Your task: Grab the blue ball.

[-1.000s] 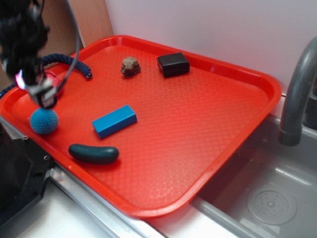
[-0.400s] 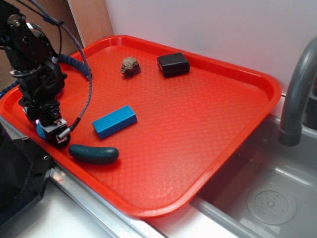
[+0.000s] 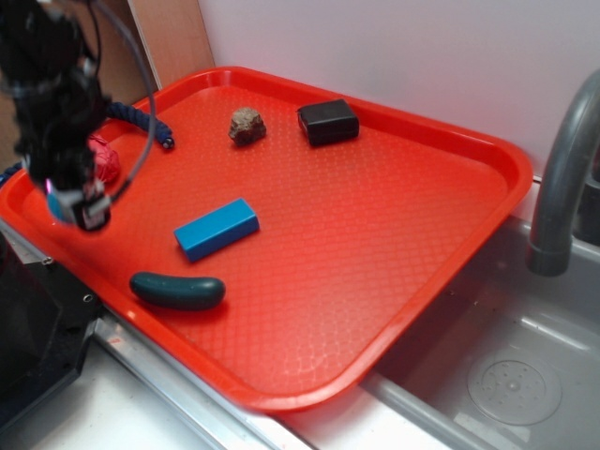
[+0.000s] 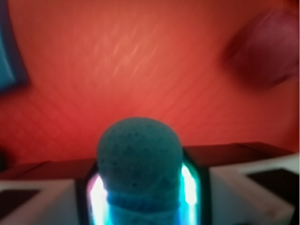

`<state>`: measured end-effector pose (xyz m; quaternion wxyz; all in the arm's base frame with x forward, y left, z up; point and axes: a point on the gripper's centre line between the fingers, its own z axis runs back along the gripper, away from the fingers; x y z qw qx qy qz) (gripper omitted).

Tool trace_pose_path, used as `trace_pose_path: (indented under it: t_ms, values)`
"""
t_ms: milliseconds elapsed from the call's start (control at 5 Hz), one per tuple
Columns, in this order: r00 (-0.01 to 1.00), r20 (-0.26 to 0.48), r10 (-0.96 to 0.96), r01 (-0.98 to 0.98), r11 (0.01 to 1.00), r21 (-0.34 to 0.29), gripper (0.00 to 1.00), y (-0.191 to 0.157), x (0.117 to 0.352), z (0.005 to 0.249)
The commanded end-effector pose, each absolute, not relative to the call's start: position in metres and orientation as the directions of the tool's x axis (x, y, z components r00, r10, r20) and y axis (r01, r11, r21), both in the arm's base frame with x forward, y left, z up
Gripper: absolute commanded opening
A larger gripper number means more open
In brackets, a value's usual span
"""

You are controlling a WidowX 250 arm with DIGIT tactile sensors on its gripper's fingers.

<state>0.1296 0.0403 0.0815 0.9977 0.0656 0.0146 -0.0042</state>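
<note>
**Blue ball held in the hand above the tray's left edge**

The hand (image 3: 82, 208) is closed on the blue ball (image 4: 139, 161). In the wrist view the ball sits squeezed between the two fingers (image 4: 192, 187), filling the gap, with the top of the ball bulging up past them and a bright glow along each side where the fingers press in. Its dimpled, knitted surface is clear there. In the exterior view only a sliver of blue shows at the tip of the blurred arm, over the left part of the red tray (image 3: 394, 244); whether the ball touches the tray floor cannot be told from that view, though the wrist view shows tray surface well beyond it.

The red ball (image 3: 101, 159) lies just behind the hand, near the tray's left rim, and shows as a dark red blur at the upper right of the wrist view. A dark blue rope (image 3: 139, 117) curves along the rim beside it. The blue block (image 3: 217, 228) lies flat to the right of the hand, apart from it. A dark green cucumber-shaped piece (image 3: 178, 291) lies near the front rim. At the far side rest a brown rock (image 3: 247, 125) and a black box (image 3: 328, 121), near each other but not touching. A grey faucet (image 3: 562, 178) rises over the sink (image 3: 506, 375) at right.
</note>
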Motion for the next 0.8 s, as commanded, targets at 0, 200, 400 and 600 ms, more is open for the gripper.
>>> trace_pose_path:
  t_ms: [0, 200, 400, 600]
  values:
    - [0.999, -0.034, 0.028, -0.020, 0.979, 0.205, 0.00, 0.032, 0.159, 0.158]
    - [0.981, -0.027, 0.190, -0.181, 0.964, 0.193, 0.00, 0.035, 0.177, 0.172]
    - [0.983, 0.015, 0.181, -0.181, 0.973, 0.140, 0.00, 0.035, 0.196, 0.181]
    - [0.988, 0.042, 0.151, -0.155, 0.979, 0.136, 0.00, 0.025, 0.209, 0.195]
